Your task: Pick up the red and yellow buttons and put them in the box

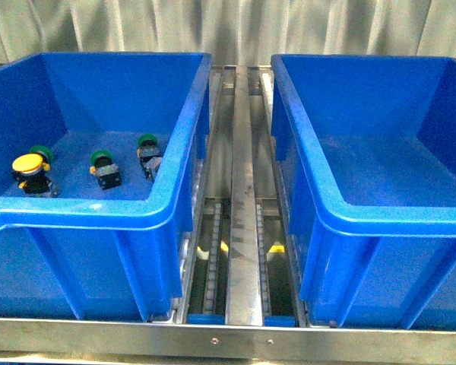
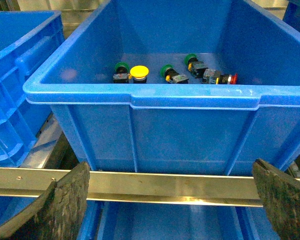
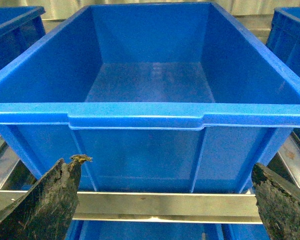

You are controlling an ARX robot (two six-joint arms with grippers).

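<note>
Yellow button (image 1: 28,163) first: it sits on the floor of the left-hand box (image 1: 99,205), out toward that box's left side, its round yellow cap up and its dark body beneath. From the left wrist camera the same yellow button (image 2: 139,72) lies just beside a green-capped switch (image 2: 121,66), close enough that I cannot tell if they touch. Over to the red button (image 2: 225,78): it's on its side in the same box, red cap pointing away from the others, dark body right next to another green-capped switch (image 2: 190,58). A third green one (image 2: 166,70) lies between the two groups. In the front view I can't pick out the red cap for sure.

Now the left pincer (image 2: 171,165): spread wide, its two dark, worn fingers (image 2: 60,205) well apart, gripping nothing. It hangs outside the left-hand box (image 2: 140,97), on the near side, level with the metal rail (image 2: 170,185) in front of the box.

The right pincer (image 3: 165,164) matches it: fingers (image 3: 45,200) flung wide, nothing between them, hanging before the near wall of the right-hand box (image 3: 140,117), whose blue floor is in plain sight.

Between the two boxes runs a metal roller track (image 1: 243,228)
</note>
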